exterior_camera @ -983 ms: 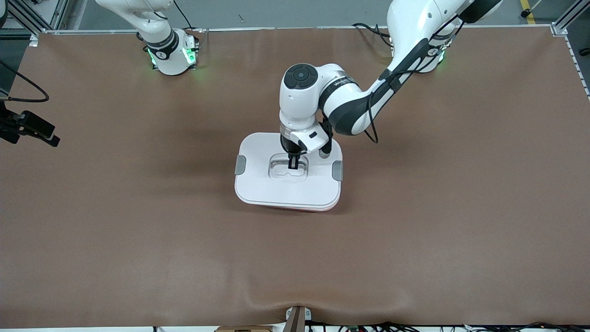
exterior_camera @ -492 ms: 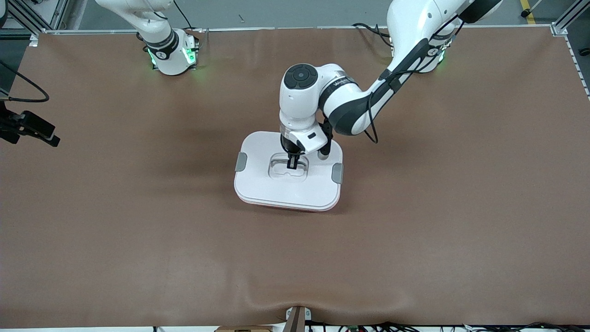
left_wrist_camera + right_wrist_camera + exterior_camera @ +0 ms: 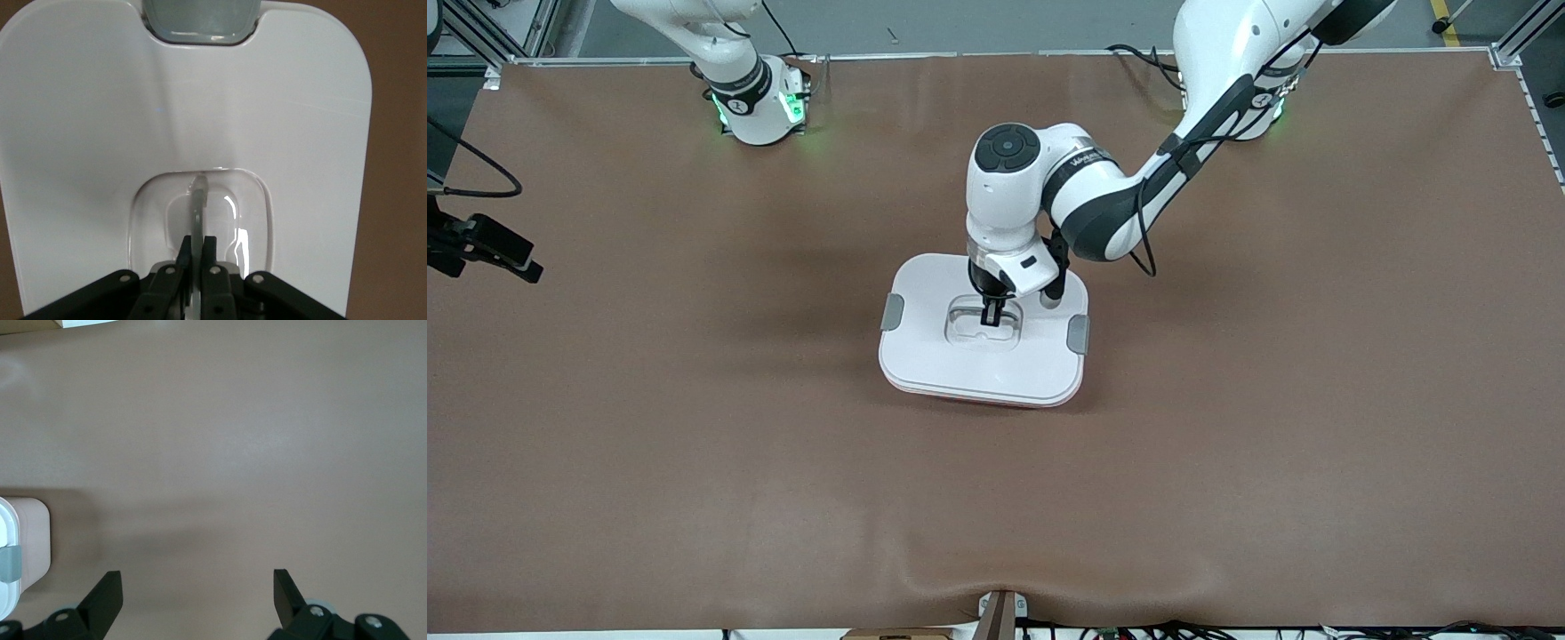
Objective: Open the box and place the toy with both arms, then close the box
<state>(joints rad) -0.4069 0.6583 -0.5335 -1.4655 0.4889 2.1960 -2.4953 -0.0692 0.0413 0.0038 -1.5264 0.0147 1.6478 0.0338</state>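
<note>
Here the box (image 3: 983,333) sits near the middle of the brown desk (image 3: 694,444), its white lid (image 3: 925,347) on top of the pinkish-red base (image 3: 996,403), of which only a thin strip shows along the edge nearer the front camera. Two grey side clips (image 3: 892,313) sit at the lid's two ends, one toward each arm's end of the desk. What the box holds cannot be told, since the lid covers it and the toy shows in no view.

The left gripper (image 3: 991,313) is down in the lid's recessed clear handle (image 3: 200,220). In the left wrist view its fingers (image 3: 183,257) are pressed together on the thin upright rib of that handle.

The right gripper (image 3: 197,587) hangs over bare desk toward the right arm's end, its fingers (image 3: 107,593) spread wide apart with nothing between them; the right arm waits. A corner of the box with one grey clip shows at the edge of the right wrist view.

Compared with a second ago, the lid has shifted slightly: its nearer edge then overhung the base a little lower in the front view, and now it sits more squarely over the base. Both arms stand where they were.
</note>
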